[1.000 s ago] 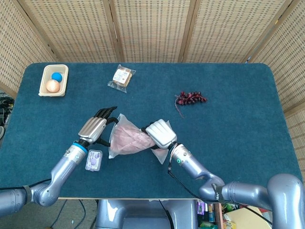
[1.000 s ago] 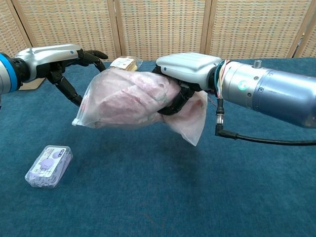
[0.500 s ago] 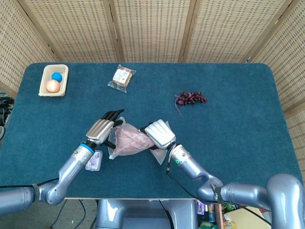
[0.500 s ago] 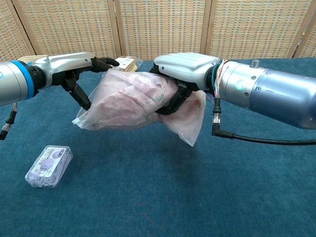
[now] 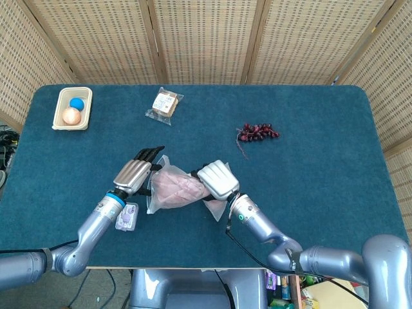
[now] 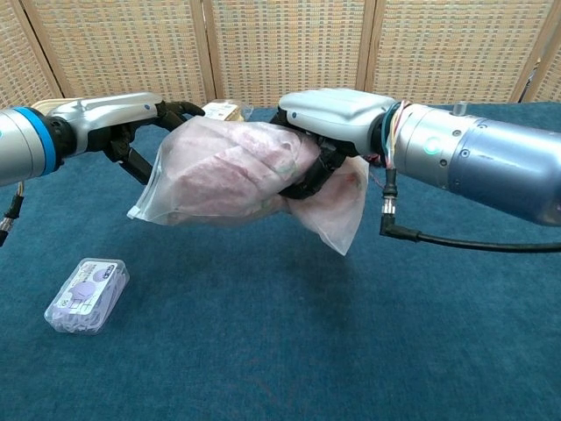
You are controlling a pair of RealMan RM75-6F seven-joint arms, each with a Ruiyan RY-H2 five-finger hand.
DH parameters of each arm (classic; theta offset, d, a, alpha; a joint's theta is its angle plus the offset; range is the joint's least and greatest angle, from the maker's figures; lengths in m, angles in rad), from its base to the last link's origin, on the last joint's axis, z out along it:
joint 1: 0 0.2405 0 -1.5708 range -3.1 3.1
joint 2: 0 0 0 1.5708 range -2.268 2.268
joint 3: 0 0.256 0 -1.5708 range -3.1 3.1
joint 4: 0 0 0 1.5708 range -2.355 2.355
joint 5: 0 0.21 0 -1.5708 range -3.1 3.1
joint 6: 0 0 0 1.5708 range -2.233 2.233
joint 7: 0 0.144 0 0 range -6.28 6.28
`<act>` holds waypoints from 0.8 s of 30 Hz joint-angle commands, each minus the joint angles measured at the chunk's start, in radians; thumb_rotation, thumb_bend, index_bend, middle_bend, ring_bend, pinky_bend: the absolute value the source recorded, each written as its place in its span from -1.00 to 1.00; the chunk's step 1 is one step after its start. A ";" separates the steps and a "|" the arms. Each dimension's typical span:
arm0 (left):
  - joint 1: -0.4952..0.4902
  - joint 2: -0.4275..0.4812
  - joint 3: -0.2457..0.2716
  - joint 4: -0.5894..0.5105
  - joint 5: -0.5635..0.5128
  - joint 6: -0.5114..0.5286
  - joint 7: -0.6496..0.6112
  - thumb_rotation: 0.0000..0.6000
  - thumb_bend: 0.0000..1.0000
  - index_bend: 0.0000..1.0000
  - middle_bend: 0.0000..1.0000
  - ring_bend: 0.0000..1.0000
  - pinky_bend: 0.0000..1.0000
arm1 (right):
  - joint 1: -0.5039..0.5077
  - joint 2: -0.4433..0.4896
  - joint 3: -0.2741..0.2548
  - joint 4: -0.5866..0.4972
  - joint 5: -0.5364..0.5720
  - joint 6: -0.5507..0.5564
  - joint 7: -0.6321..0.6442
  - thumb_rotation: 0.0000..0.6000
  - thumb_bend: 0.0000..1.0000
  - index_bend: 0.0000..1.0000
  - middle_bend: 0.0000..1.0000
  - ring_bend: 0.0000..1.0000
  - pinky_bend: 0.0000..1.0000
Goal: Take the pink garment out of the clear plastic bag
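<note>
above the middle of the blue table (image 5: 309, 167), held clear of the cloth, the clear plastic bag (image 6: 329, 215) hangs with the pink garment (image 6: 232, 171) bunched inside it. the right hand (image 6: 329, 132) grips the bag around its middle, dark fingers wrapped under the bundle. the left hand (image 6: 131, 123) sits at the bag's far left end with fingers spread and reaching toward the plastic; whether they touch or pinch it cannot be told from either view.

just below the left wrist in the head view lies a small clear packet with purple contents (image 5: 127, 216), flat on the table. toward the back edge sit a wrapped snack packet (image 5: 165, 103) and, at the far left corner, a cream tray (image 5: 59, 111) holding a blue ball (image 5: 76, 103) and an orange ball (image 5: 71, 116). a bunch of dark red grapes (image 5: 257, 132) lies well apart to the right.

the right hand hides part of the bag's middle, and the garment's shape is blurred by the crumpled plastic. the snack packet is partly hidden behind the bag in the chest view.
</note>
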 commanded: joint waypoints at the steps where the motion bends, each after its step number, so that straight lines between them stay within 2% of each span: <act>1: -0.002 0.001 0.003 -0.001 0.003 0.002 0.003 1.00 -0.01 0.39 -1.00 -1.00 -1.00 | -0.001 0.001 -0.001 -0.002 0.000 0.000 0.001 1.00 0.72 0.12 0.27 0.10 0.21; 8: -0.011 -0.003 0.006 0.018 0.025 0.009 0.009 1.00 -0.01 0.41 -1.00 -1.00 -1.00 | -0.003 0.011 -0.007 -0.019 -0.003 -0.011 0.014 1.00 0.72 0.11 0.22 0.10 0.21; 10: -0.024 -0.011 0.004 0.047 0.032 0.000 0.016 1.00 -0.01 0.41 -1.00 -1.00 -1.00 | -0.004 0.021 -0.012 -0.020 -0.002 -0.012 0.003 1.00 0.72 -0.04 0.01 0.03 0.17; 11: -0.031 -0.016 0.004 0.061 0.035 -0.006 0.018 1.00 0.00 0.41 -1.00 -1.00 -1.00 | -0.006 0.026 -0.014 -0.022 0.009 -0.012 -0.011 1.00 0.68 -0.24 -0.22 -0.13 0.05; 12: -0.037 -0.019 0.004 0.073 0.039 -0.014 0.017 1.00 0.00 0.41 -1.00 -1.00 -1.00 | -0.008 0.034 -0.016 -0.029 0.029 -0.015 -0.029 1.00 0.55 -0.49 -0.50 -0.38 -0.14; 13: -0.042 -0.023 0.002 0.085 0.042 -0.023 0.010 1.00 0.00 0.41 -1.00 -1.00 -1.00 | -0.010 0.046 -0.019 -0.040 0.059 -0.020 -0.057 1.00 0.34 -0.69 -0.73 -0.61 -0.34; 14: -0.046 -0.027 0.001 0.094 0.044 -0.030 0.002 1.00 0.00 0.41 -1.00 -1.00 -1.00 | -0.010 0.058 -0.020 -0.054 0.088 -0.024 -0.085 1.00 0.11 -0.81 -0.86 -0.77 -0.50; 15: -0.050 -0.031 -0.001 0.104 0.047 -0.037 -0.006 1.00 0.00 0.41 -1.00 -1.00 -1.00 | -0.010 0.075 -0.025 -0.070 0.124 -0.030 -0.116 1.00 -0.23 -0.93 -0.98 -0.93 -0.69; 17: -0.057 -0.039 -0.006 0.123 0.048 -0.054 -0.028 1.00 0.00 0.41 -1.00 -1.00 -1.00 | -0.013 0.112 -0.036 -0.108 0.189 -0.030 -0.175 1.00 -0.60 -1.00 -1.00 -1.00 -0.90; 20: -0.072 -0.050 -0.003 0.159 0.051 -0.080 -0.038 1.00 0.00 0.41 -1.00 -1.00 -1.00 | -0.039 0.189 -0.077 -0.167 0.234 -0.009 -0.234 1.00 -0.73 -1.00 -1.00 -1.00 -0.95; 24: -0.082 -0.051 -0.001 0.173 0.048 -0.095 -0.038 1.00 0.00 0.41 -1.00 -1.00 -1.00 | -0.078 0.269 -0.142 -0.214 0.184 0.007 -0.246 1.00 -0.80 -1.00 -1.00 -1.00 -0.95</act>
